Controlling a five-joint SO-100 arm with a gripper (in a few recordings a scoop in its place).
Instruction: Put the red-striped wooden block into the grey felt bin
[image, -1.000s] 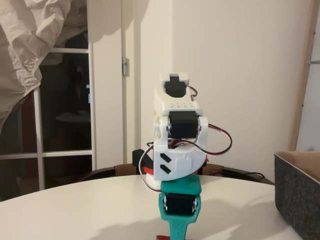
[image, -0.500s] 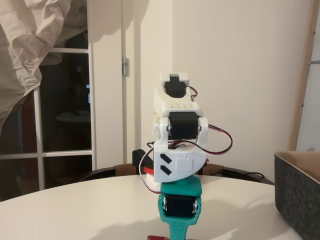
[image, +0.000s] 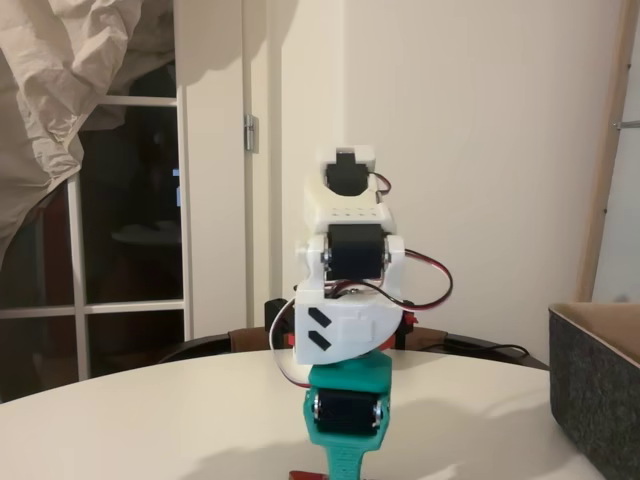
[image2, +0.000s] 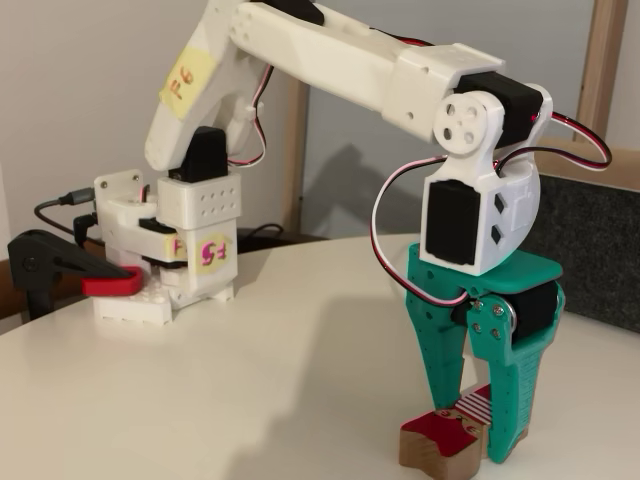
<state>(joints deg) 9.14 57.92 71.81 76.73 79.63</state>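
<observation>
while the teal claw (image2: 478, 420) stands w/ its fingers either side of the red-striped block (image2: 447, 440) on the table (image2: 250, 380), apparently closed on it, squeeze firmly, lift straight up, then swing to the grey bin (image: 597, 385).

A round white table with a smooth matte top (image2: 250, 360) carries everything here; in a fixed view its curved far edge (image: 150, 365) shows against a dark window. On it, in a fixed view, a flat rectangular block of tan wood with a red band (image2: 447, 438) lies near the front edge. The white base of the robot arm (image2: 165, 260) stands further back to the left. A large charcoal-grey felt bin (image: 597, 385) sits on the table's right side.
</observation>
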